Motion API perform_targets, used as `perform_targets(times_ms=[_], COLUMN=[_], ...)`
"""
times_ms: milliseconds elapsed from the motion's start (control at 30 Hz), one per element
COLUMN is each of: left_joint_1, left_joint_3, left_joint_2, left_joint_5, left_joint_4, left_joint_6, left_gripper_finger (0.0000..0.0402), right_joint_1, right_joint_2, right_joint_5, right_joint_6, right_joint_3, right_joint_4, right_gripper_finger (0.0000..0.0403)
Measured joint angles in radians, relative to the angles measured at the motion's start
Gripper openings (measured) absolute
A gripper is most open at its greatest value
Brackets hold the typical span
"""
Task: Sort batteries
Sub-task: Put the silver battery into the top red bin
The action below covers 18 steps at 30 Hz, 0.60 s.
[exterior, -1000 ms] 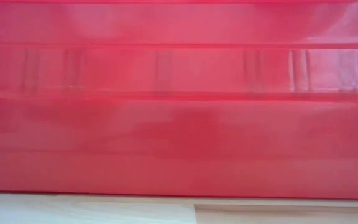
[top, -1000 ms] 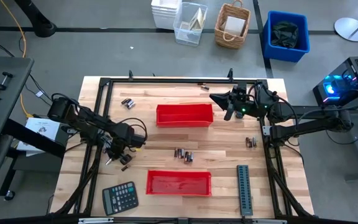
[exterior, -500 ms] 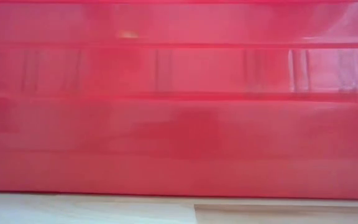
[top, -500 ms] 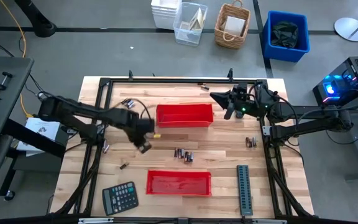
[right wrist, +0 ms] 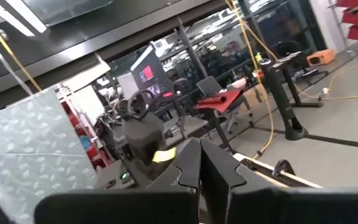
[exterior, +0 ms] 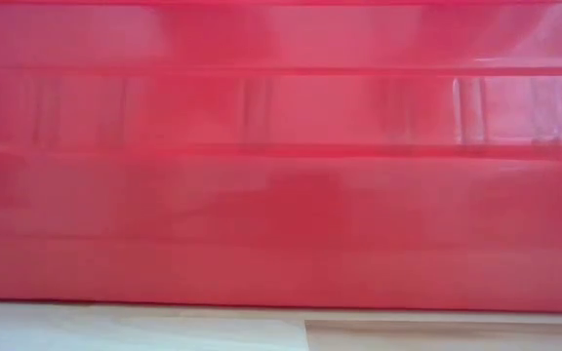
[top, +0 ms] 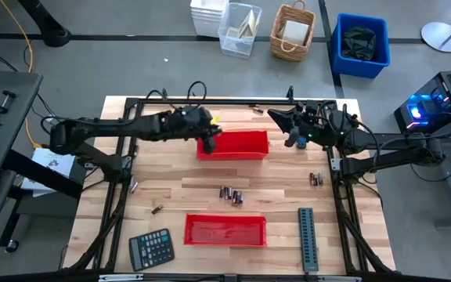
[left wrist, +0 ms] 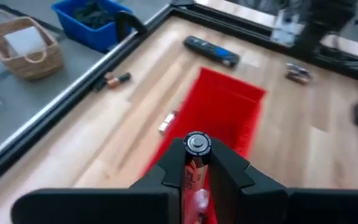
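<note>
My left gripper (top: 209, 130) hovers over the left end of the far red tray (top: 237, 146), shut on one battery (left wrist: 196, 157) with an orange-and-dark label. My right gripper (top: 288, 128) is shut on nothing, raised off the tray's right end. Loose batteries lie flat on the wood: a cluster (top: 231, 194) between the two trays, a pair (top: 316, 179) at the right, singles at the left (top: 156, 209) and the far edge (top: 257, 110). The near red tray (top: 225, 229) fills the low view (exterior: 281, 195). My left gripper pinches the battery's sides (left wrist: 192, 171) between its two fingers. The battery lies across the fingers, and its metallic end (left wrist: 197, 143) faces up toward the wrist camera. The fingers slant down toward the table's right. The battery is lifted clear above the far tray's left end.
A calculator (top: 151, 249) lies at the near left and a long grey ridged strip (top: 308, 237) at the near right. A black-and-blue device (left wrist: 211, 51) lies to the right of the far tray. A black frame (top: 210, 100) runs around the table. Bins and a basket (top: 292, 31) stand on the floor behind.
My left gripper has risen from the table's left side and swung toward the far edge and right, to the far tray's left end. It has tipped from pointing down to a shallow slant, with the battery still between its fingers.
</note>
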Motion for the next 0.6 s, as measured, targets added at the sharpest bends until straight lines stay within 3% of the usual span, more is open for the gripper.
perform_targets(times_ms=[200,333,500,600], left_joint_1=[0.027,0.026,0.044,0.052], left_joint_3=[-0.001,-0.001,-0.001,-0.001], left_joint_2=[0.072,0.072,-0.005,-0.095], left_joint_5=[0.097,0.105,0.132,0.143], left_joint_4=[0.010,0.012,-0.018,-0.127], left_joint_6=[-0.003,-0.042,-0.063,-0.096], left_gripper_finger=[0.0080,0.0110,0.0156,0.0188], right_joint_1=[0.000,0.000,0.000,0.000], right_joint_2=[0.000,0.000,0.000,0.000], right_joint_5=[0.044,0.047,0.048,0.052], right_joint_6=[-0.002,-0.002,-0.010,-0.010], right_joint_3=[0.000,0.000,0.000,0.000], right_joint_4=[0.001,0.001,0.001,0.005], right_gripper_finger=[0.0000,0.0000,0.0000,0.0000])
